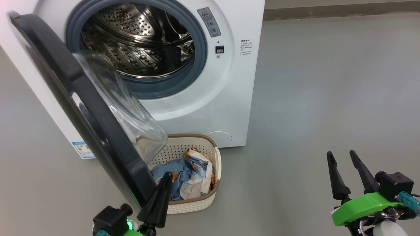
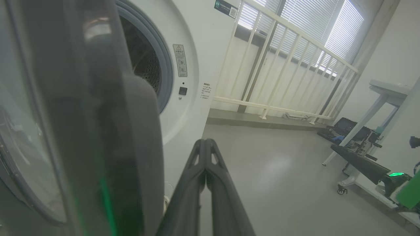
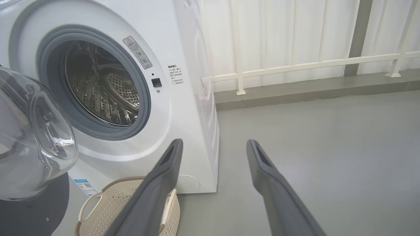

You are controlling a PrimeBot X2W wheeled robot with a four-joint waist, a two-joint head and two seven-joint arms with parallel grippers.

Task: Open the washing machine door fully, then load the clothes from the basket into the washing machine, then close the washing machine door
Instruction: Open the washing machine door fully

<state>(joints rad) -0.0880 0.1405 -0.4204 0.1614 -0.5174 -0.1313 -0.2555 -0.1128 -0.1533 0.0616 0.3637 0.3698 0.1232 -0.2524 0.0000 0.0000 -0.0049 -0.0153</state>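
Left fingers (image 1: 160, 200) are pressed shut, right beside the door (image 1: 65, 75), on its inner side. They are likely shut so they can push it wider, like a stick. Right fingers (image 1: 335, 180) stand spread and hold nothing, well above the floor (image 1: 311, 98). The door hangs partly open over the basket (image 1: 197, 205). The clothes (image 1: 183, 177) lie inside it, in front of the machine (image 1: 229, 98).

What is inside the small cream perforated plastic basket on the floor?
Crumpled light blue printed fabric and white cloth pieces. The open glossy black round door covers the basket's left part, hiding it.
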